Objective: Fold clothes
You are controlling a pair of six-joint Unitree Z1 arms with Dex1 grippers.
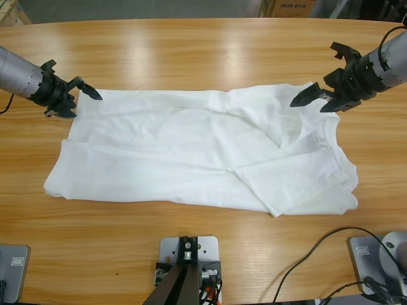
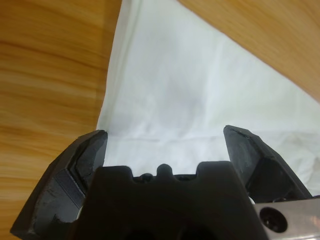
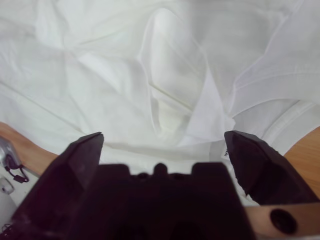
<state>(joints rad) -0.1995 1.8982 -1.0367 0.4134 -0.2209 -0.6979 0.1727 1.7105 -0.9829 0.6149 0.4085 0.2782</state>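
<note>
The clothes are one white T-shirt (image 1: 191, 146) lying flat across the middle of the wooden table (image 1: 203, 51), with its right part folded over in creased layers. My left gripper (image 1: 81, 105) is open at the shirt's upper left corner, and in the left wrist view the shirt (image 2: 190, 85) runs out from between the spread jaws of that gripper (image 2: 165, 137). My right gripper (image 1: 311, 105) is open over the shirt's upper right edge. The right wrist view shows rumpled folds of the shirt (image 3: 125, 75) just beyond the gripper (image 3: 162, 140). Neither gripper holds any cloth.
Bare wood surrounds the shirt on every side. A black cable (image 1: 305, 260) loops over the table's front right edge. Cardboard boxes (image 1: 289, 6) stand behind the far edge.
</note>
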